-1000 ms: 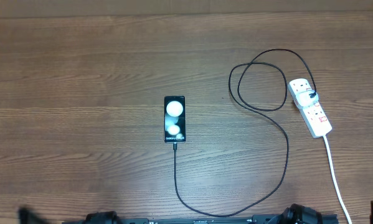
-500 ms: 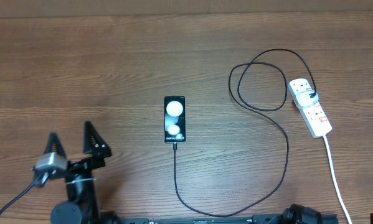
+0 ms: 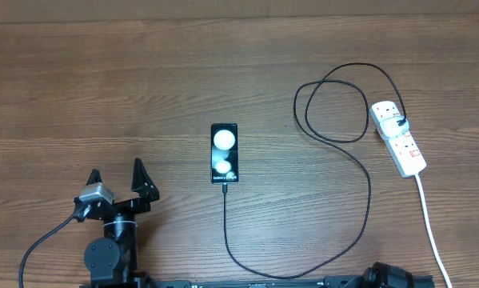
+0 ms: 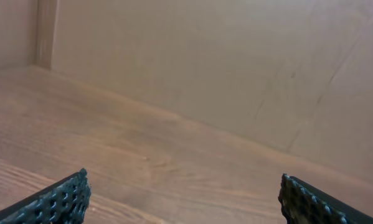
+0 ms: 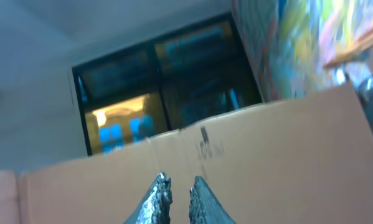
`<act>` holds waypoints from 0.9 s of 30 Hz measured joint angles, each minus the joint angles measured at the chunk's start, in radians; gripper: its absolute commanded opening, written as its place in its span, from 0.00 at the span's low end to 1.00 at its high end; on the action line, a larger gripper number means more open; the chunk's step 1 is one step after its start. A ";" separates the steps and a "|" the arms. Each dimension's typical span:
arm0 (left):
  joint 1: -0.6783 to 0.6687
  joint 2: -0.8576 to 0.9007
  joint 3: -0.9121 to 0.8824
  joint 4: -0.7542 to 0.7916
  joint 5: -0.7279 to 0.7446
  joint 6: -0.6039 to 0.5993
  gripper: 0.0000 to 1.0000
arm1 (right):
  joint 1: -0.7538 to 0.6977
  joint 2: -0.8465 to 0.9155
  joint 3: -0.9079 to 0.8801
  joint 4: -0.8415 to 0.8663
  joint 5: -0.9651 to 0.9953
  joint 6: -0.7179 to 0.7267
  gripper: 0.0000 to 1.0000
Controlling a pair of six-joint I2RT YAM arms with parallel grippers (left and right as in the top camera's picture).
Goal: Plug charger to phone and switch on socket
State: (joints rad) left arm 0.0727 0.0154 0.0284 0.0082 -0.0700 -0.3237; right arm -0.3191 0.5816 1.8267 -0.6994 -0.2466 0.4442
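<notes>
The black phone (image 3: 225, 152) lies flat mid-table, two white spots on its screen. The thin black charger (image 3: 365, 200) cable runs from the phone's near end, where its tip (image 3: 224, 186) touches the phone, loops right and ends at a plug in the white socket (image 3: 399, 138) at the far right. My left gripper (image 3: 116, 170) hovers near the front left, wide open and empty, well left of the phone; its wrist view shows only bare wood between the fingers (image 4: 68, 199). My right gripper (image 5: 179, 180) points up at a cardboard wall, fingertips slightly apart, holding nothing.
A cardboard wall (image 4: 236, 74) borders the far side of the wooden table (image 3: 103, 80). The socket's white cord (image 3: 431, 232) runs toward the front right edge. The right arm's base (image 3: 387, 276) sits at the bottom edge.
The left arm has reached forward and down into the overhead view at the front left and shifted slightly right toward the phone, gripper open throughout. Phone, cable and socket have not moved.
</notes>
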 measured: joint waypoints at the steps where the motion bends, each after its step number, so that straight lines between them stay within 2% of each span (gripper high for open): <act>1: 0.000 0.000 -0.001 -0.011 0.000 0.005 0.99 | 0.000 0.000 0.013 -0.002 0.006 0.000 0.12; 7: 0.000 0.000 -0.003 -0.063 0.006 0.048 1.00 | 0.021 -0.002 0.061 -0.027 0.020 0.000 0.11; 14: 0.000 0.000 -0.003 -0.066 0.007 0.070 0.99 | 0.046 -0.052 0.018 -0.012 0.022 0.000 0.11; 20: 0.000 0.000 -0.004 -0.098 0.007 0.073 1.00 | 0.072 -0.225 -0.102 0.070 0.027 0.000 0.12; 27: 0.000 0.000 -0.004 -0.099 0.007 0.073 1.00 | 0.106 -0.409 -0.143 0.100 0.094 -0.001 0.14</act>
State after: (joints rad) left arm 0.0727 0.0151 0.0242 -0.0906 -0.0628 -0.2508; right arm -0.2127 0.1722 1.6833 -0.5999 -0.1528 0.4435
